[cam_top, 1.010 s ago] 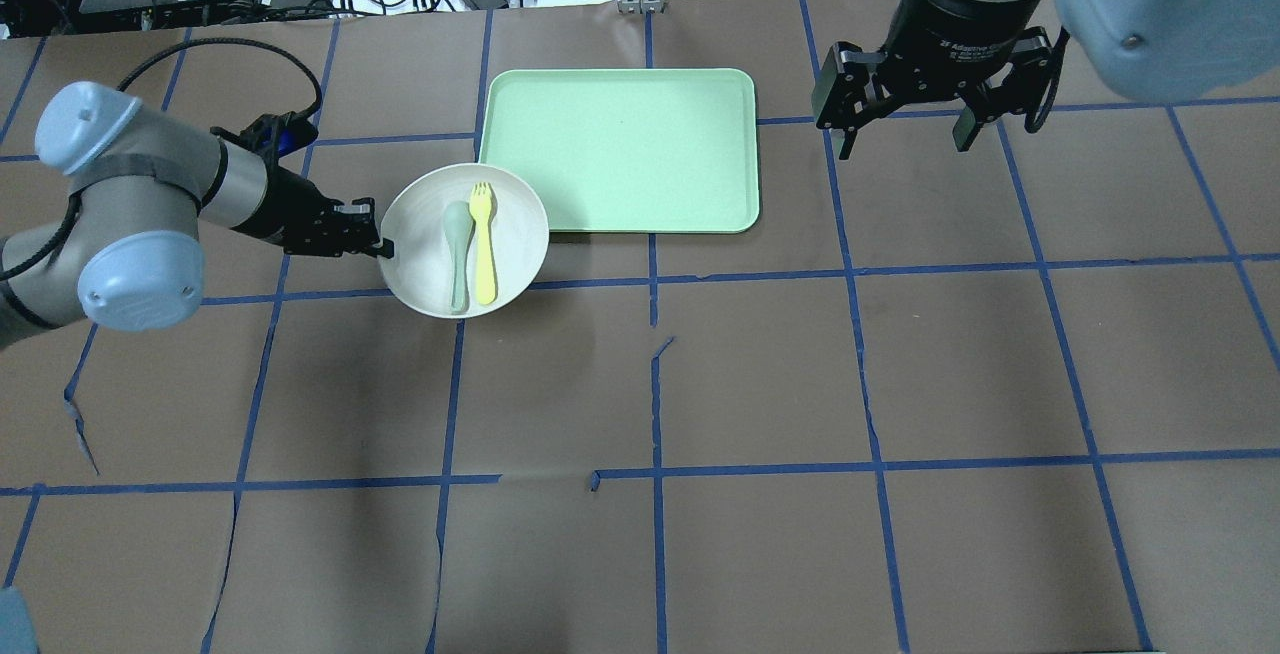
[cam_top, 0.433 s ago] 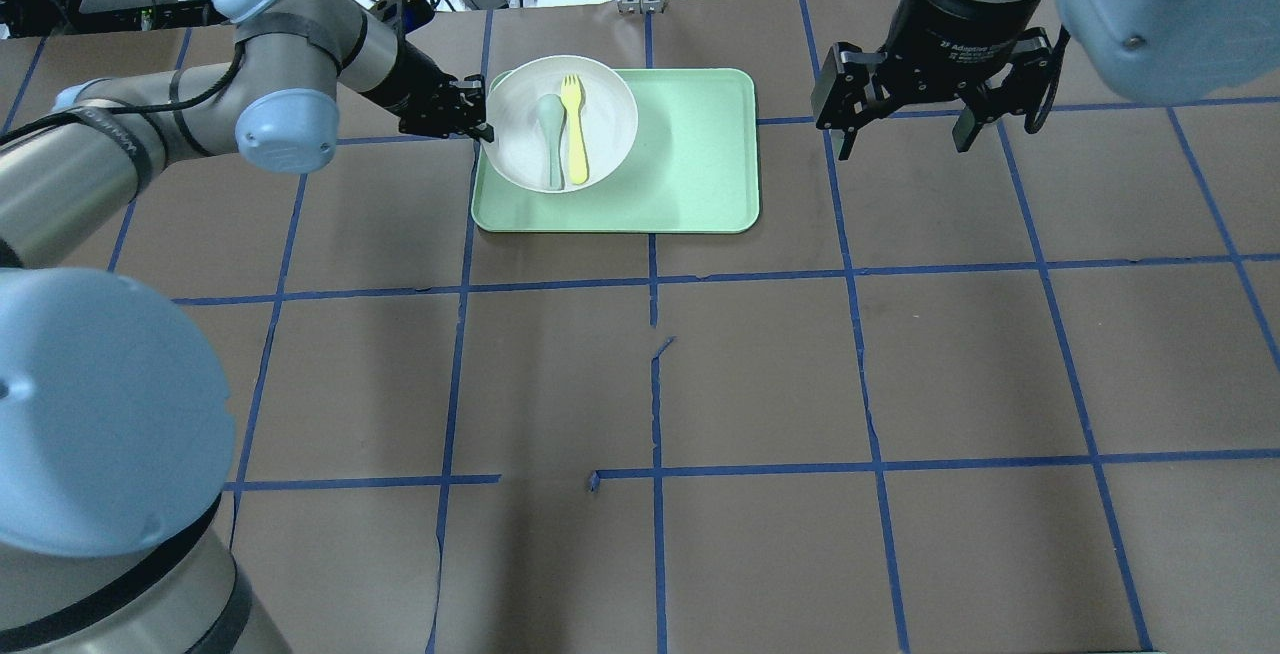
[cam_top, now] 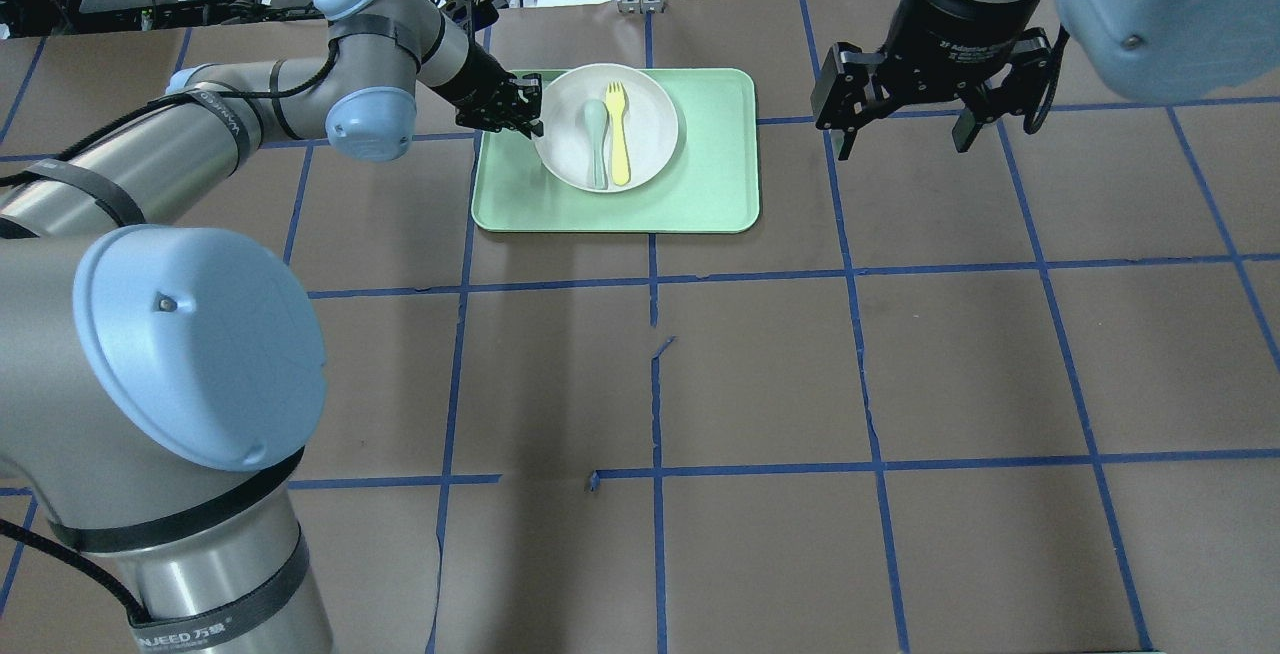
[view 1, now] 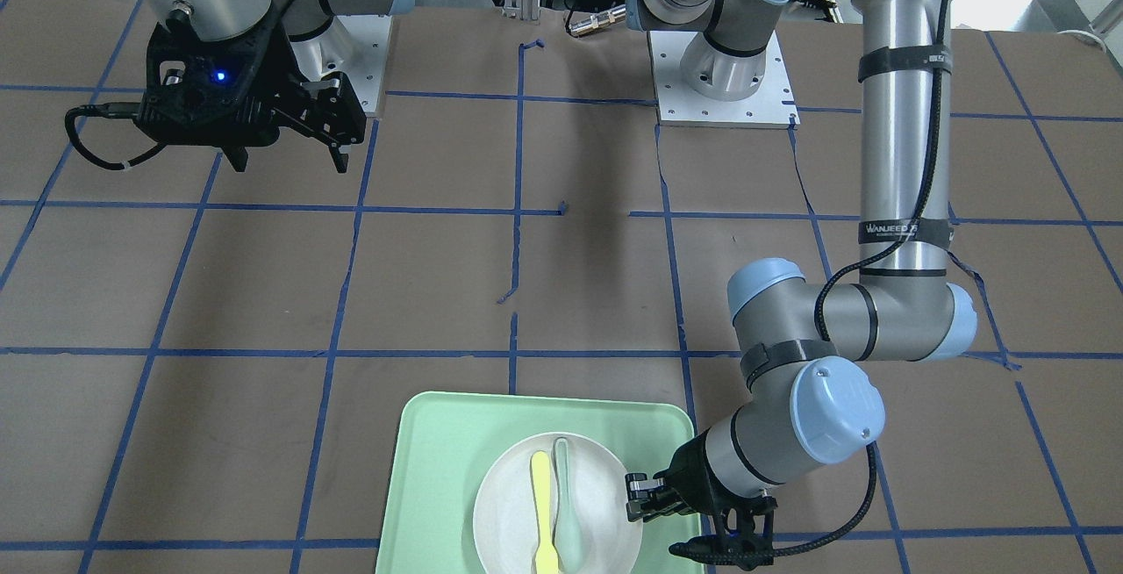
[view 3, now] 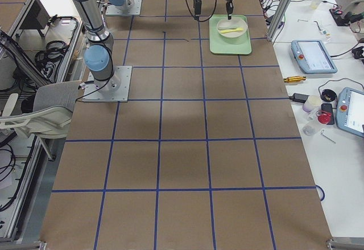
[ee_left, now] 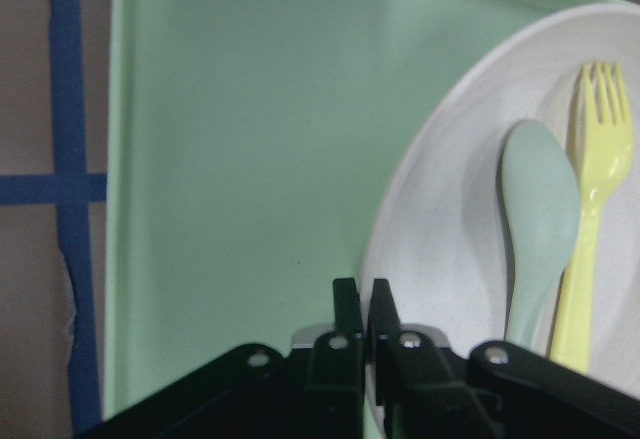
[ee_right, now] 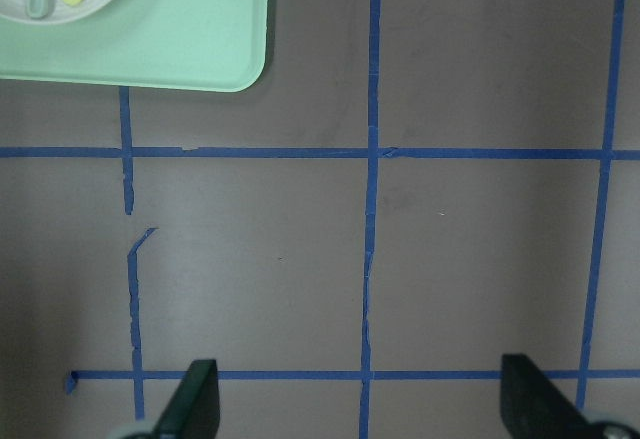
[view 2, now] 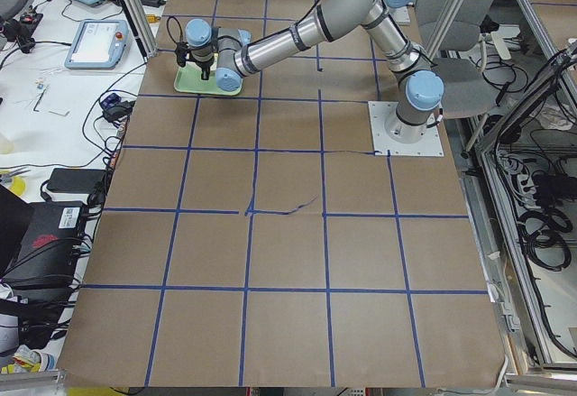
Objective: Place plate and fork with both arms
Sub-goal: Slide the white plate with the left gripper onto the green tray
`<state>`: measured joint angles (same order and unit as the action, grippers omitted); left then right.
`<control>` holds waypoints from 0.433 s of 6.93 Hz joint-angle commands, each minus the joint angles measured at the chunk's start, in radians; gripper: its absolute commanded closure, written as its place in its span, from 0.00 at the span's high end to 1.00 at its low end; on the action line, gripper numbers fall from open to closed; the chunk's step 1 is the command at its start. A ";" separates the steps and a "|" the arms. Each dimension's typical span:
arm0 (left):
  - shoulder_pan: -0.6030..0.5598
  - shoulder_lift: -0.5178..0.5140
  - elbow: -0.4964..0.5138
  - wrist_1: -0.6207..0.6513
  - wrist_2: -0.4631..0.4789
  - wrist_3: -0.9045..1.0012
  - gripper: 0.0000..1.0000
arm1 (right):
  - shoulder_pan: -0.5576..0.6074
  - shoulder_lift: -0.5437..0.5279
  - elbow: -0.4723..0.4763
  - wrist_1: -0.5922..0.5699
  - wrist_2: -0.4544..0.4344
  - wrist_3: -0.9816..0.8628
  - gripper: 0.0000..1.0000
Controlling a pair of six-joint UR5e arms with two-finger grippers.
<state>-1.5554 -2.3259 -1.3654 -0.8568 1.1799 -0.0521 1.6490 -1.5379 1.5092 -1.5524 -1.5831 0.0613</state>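
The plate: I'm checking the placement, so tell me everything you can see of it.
The plate is round, shallow and off-white, matte and faintly speckled, with a raised rim. It is level over the far middle part of the mint-green tray; whether it rests there is unclear. The left gripper is shut on its left rim. A yellow fork and a grey-green spoon lie side by side in it.

Left pincer (cam_top: 531, 118) pinched shut, arm outstretched; right pincer (cam_top: 906, 142) spread wide.
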 commanded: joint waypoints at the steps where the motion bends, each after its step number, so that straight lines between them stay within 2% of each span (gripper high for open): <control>1: 0.006 0.031 -0.018 0.030 0.029 0.009 1.00 | 0.000 0.001 -0.001 0.000 -0.002 0.000 1.00; 3: 0.023 0.181 -0.053 -0.168 0.195 0.006 1.00 | 0.000 0.001 0.000 0.000 0.000 0.000 1.00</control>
<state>-1.5390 -2.2353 -1.3975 -0.9098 1.2788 -0.0444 1.6490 -1.5371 1.5088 -1.5524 -1.5835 0.0614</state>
